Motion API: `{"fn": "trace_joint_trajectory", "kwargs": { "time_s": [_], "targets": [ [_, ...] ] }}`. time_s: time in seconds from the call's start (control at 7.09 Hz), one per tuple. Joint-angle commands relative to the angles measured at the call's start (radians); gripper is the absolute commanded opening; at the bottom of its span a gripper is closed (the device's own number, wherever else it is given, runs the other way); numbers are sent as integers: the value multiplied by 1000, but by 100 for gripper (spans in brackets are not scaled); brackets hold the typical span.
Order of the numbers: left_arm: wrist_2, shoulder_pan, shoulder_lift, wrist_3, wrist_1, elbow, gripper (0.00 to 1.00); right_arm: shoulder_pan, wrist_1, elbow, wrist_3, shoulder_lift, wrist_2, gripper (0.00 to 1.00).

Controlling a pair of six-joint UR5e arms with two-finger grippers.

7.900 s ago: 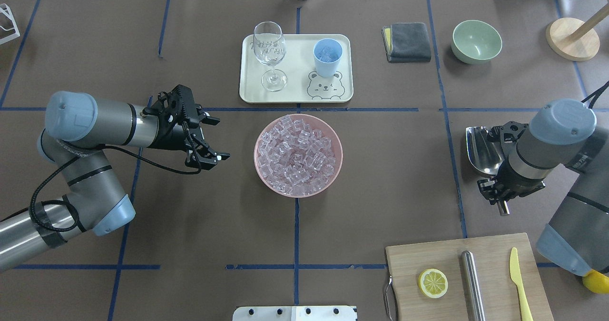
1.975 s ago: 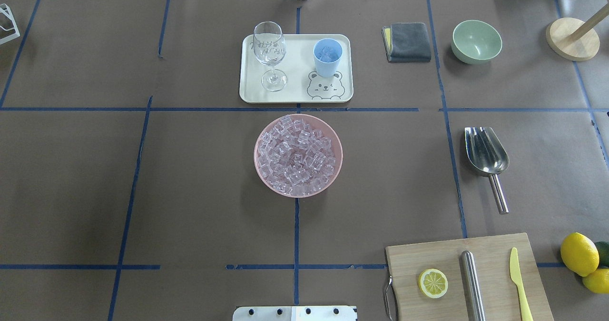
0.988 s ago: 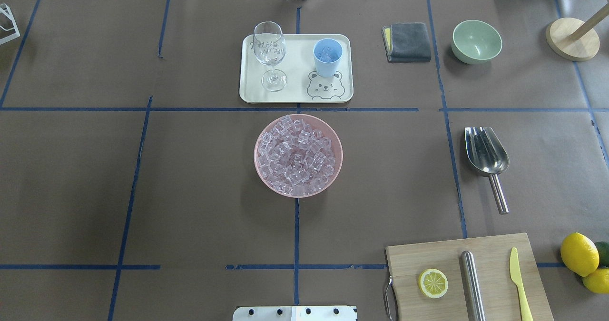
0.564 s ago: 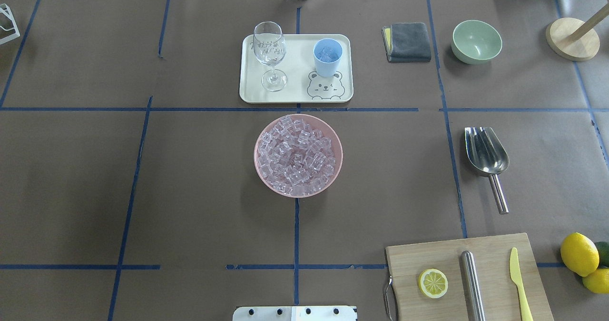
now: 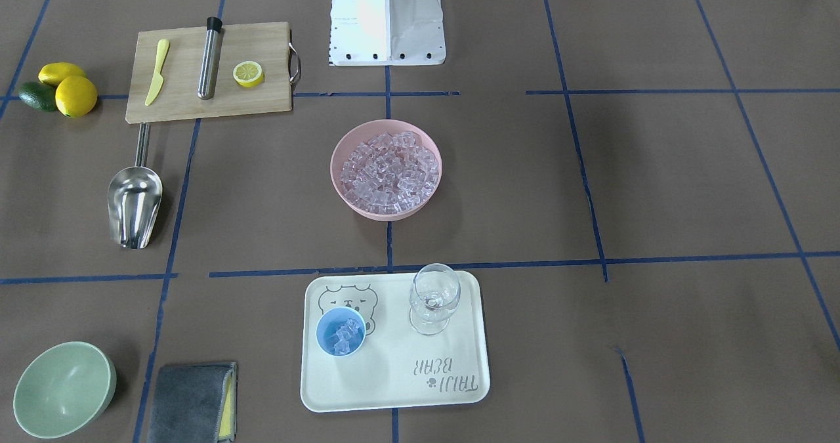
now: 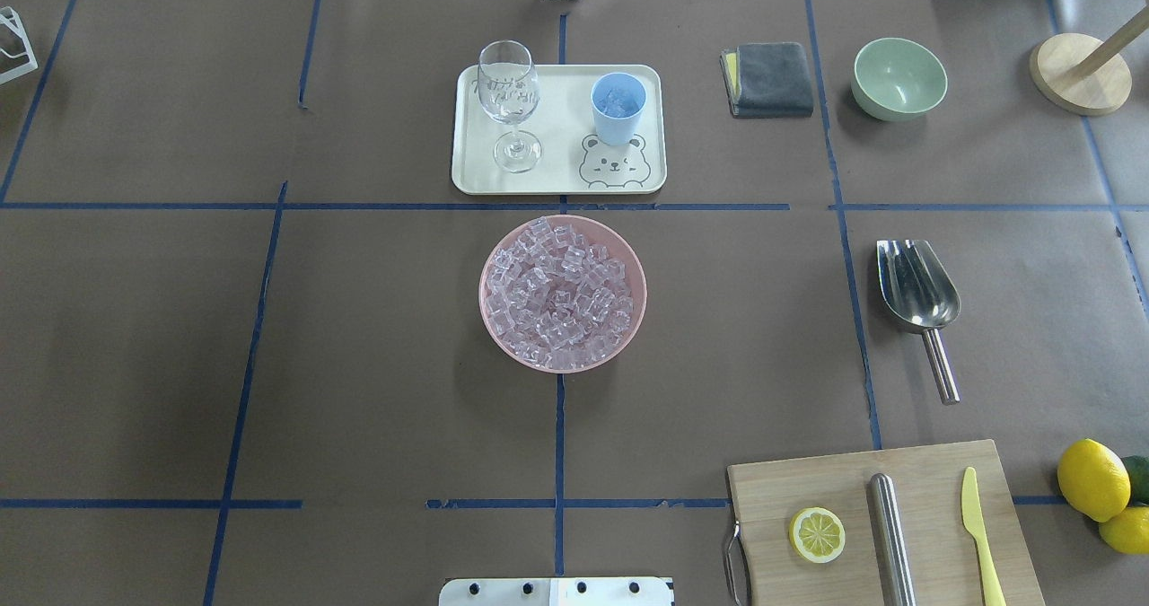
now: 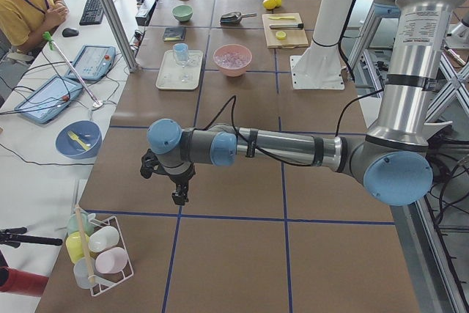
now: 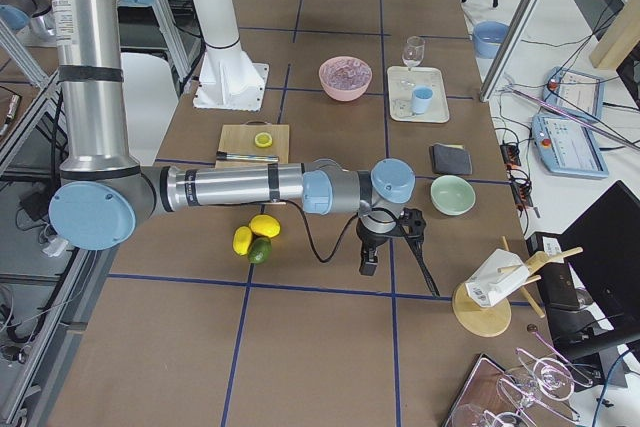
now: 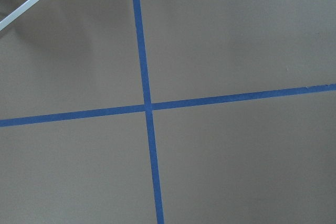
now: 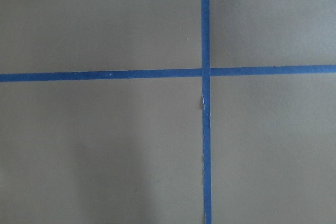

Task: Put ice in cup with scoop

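The steel scoop point(image 6: 916, 292) point(image 5: 134, 203) lies flat on the table at the right, handle toward the robot, with nothing touching it. Ice point(image 6: 561, 292) fills a pink bowl point(image 5: 341, 167) at the centre. The light-blue cup point(image 6: 618, 108) point(image 5: 340, 332) stands on the tray and has a few ice cubes inside. Neither arm appears in the overhead or front view. My left gripper point(image 7: 178, 196) hangs over bare table far to the left, and my right gripper point(image 8: 367, 265) far to the right. Both are open.
A white tray point(image 6: 476, 180) also carries a wine glass point(image 6: 509, 94). A grey cloth point(image 6: 767, 78) and a green bowl point(image 6: 899, 76) sit at the back right. A cutting board point(image 6: 934, 480) with lemon half, steel cylinder and knife lies front right, next to lemons point(image 6: 1093, 480).
Since the oldest frame both arms have left the overhead view, and the right gripper is gone from the scoop's handle. Nothing on the table has moved in the last two seconds.
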Motion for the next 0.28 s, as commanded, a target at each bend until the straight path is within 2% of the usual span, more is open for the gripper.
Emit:
{"fn": "trace_joint_trajectory", "kwargs": {
  "time_s": [0.0,0.14],
  "targets": [
    [1,0,-10,0,2,-2,100,0,-1,-2,0,7,-1,100],
    [4,0,-15,0,2,-4,100,0,-1,-7,0,6,-2,100]
  ]
}}
